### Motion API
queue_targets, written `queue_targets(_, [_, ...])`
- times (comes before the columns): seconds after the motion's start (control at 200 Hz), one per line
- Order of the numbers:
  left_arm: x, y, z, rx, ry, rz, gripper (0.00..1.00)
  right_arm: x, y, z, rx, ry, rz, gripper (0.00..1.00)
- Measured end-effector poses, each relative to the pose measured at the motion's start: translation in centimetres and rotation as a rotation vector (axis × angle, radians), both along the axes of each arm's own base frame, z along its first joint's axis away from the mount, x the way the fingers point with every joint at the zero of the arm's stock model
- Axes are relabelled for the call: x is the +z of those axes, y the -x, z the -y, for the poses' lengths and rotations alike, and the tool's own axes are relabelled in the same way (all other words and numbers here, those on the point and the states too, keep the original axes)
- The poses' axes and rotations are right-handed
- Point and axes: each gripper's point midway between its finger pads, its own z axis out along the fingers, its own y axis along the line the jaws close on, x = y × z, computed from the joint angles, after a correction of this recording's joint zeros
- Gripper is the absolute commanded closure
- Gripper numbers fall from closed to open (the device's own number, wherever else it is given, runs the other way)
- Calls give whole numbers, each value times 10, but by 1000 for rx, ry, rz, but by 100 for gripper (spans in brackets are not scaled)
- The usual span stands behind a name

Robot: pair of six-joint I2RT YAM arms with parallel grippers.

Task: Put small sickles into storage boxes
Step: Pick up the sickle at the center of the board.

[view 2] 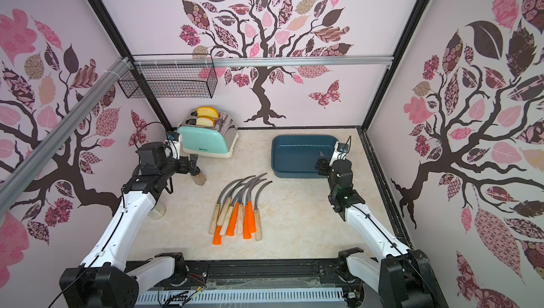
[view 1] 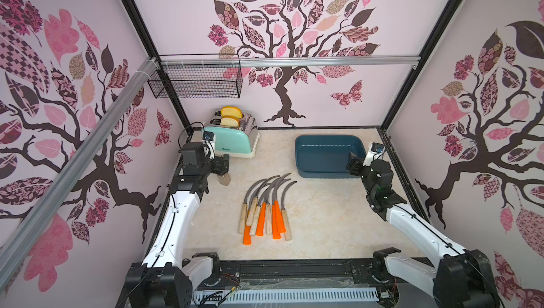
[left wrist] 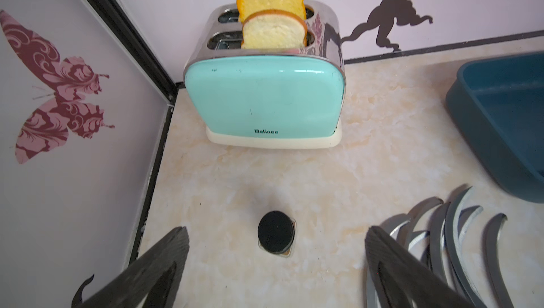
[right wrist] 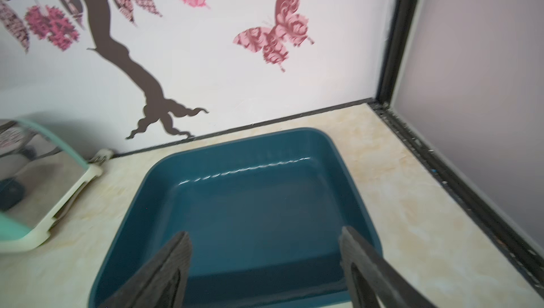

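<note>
Right gripper (right wrist: 265,237): jaws wide, nothing between, hovering over near-right end of storage box (view 1: 323,156). Small sickles (view 1: 266,203) in fanned pile on table (view 1: 323,218) mid-scene, left of and nearer than this gripper, well apart from it. Blade tips point far-right toward box and stop just short of its near-left corner. Left gripper (left wrist: 276,228): jaws wide, empty, above black-capped bottle (view 1: 224,180); sickles near, to its right. Toaster (view 1: 228,141) far-left.

Two white-shelled arms (view 1: 173,218) with black joints, thin black cables, ribbed dark fingers (left wrist: 164,250)
</note>
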Motion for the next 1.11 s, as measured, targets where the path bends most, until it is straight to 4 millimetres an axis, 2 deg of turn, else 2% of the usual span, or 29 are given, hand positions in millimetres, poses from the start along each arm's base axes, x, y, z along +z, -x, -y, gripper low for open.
queue_targets(0.13, [-6,9,-1,4,-5,-68,2,-3,6,-29,125,-70,-115,14])
queue_targets(0.19, [-7,11,-2,7,-7,-92,2,-8,10,-48,190,-89,-173,14])
queue_targets(0.34, [-9,15,-4,20,-15,-131,2,-28,35,-121,405,-68,-332,12])
queue_targets(0.445, [-7,18,-5,22,-16,-152,2,-43,62,-163,539,-60,-424,21])
queue_targets(0.585, [-6,22,-4,22,-10,-187,2,-55,89,-188,619,-85,-509,22])
queue_targets(0.72, [-21,28,-9,60,-4,-233,2,-69,119,-225,720,-44,-597,20])
queue_targets(0.875, [-38,35,-34,167,64,-294,2,-93,149,-265,822,34,-696,21])
queue_targets(0.975, [-44,38,-56,253,96,-313,2,-107,158,-276,841,56,-741,28])
queue_targets(1.105, [-44,40,-67,305,83,-313,2,-124,161,-285,841,55,-797,34])
